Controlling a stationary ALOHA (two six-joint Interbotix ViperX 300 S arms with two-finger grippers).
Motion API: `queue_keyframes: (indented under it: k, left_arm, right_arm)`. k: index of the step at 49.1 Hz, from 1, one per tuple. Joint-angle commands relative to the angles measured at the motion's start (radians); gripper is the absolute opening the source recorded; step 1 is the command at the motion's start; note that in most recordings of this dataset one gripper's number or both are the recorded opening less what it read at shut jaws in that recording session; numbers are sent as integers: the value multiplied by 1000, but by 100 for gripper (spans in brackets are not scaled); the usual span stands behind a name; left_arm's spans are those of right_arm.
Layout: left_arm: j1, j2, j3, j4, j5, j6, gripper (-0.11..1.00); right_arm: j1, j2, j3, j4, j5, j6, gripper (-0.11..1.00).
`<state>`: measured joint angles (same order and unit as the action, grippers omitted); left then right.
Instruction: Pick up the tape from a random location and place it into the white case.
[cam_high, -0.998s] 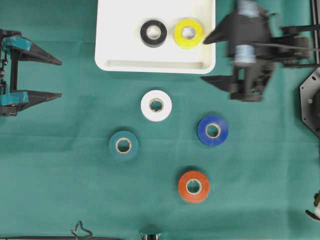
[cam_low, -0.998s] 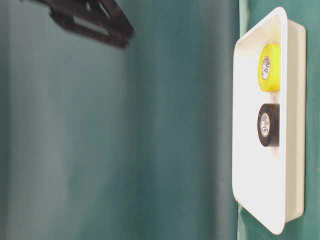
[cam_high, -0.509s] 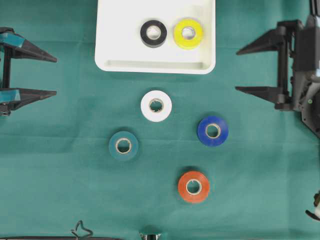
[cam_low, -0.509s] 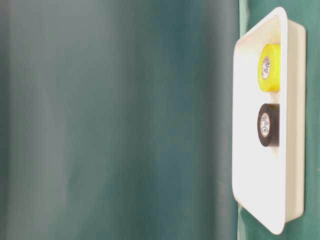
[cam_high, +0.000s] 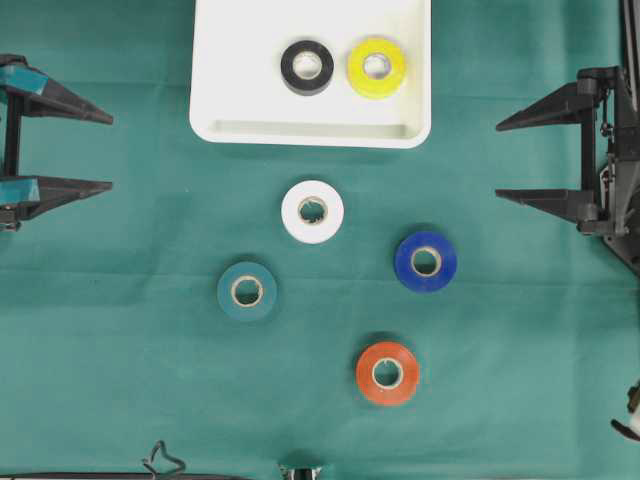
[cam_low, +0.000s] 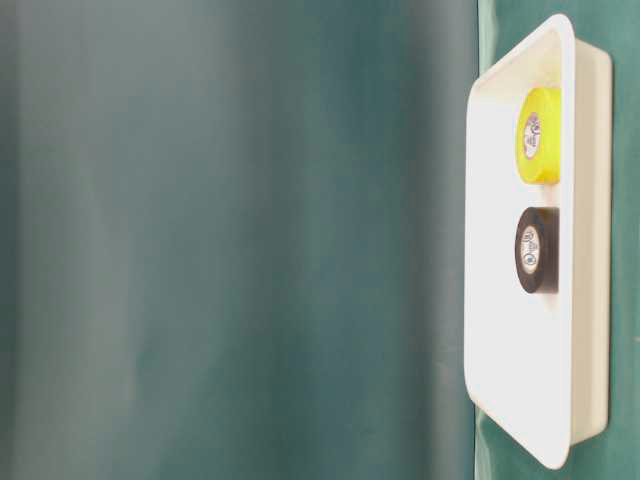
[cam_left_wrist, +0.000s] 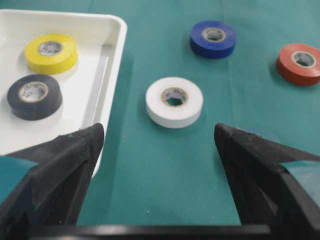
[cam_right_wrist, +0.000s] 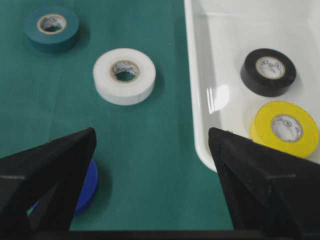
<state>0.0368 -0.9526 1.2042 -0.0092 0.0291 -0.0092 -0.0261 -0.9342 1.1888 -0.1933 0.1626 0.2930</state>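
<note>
2 of 6 rolls done: black tape and yellow tape sit side by side in the white case, toward its right half. Left on the desk: white tape, teal tape, blue tape, orange tape, all well apart. Left end effector and right end effector both spread wide, empty, parked at opposite desk edges. Case's left half is free; white roll lies nearest its rim, approach looks unobstructed from either side

Left tool and right tool gape wide, seemingly empty.
</note>
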Motion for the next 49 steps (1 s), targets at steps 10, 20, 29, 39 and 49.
queue_keyframes:
  k: [10, 20, 29, 39, 49]
  left_arm:
    - [2, 6, -23, 0, -5, -2, 97]
    - [-35, 3, -25, 0, -5, -3, 97]
    - [-138, 3, -26, 0, -3, -3, 97]
    - [-221, 3, -26, 0, -9, -5, 97]
    - [-221, 17, -28, 0, -41, -5, 97]
  right_arm:
    - [-3, 5, -12, -2, -11, 2, 91]
    - [-3, 0, -15, 0, -9, 2, 91]
    - [-3, 0, -18, 0, -9, 2, 91]
    - [-3, 0, -20, 0, -9, 2, 91]
    - [-3, 0, -21, -2, -9, 2, 91]
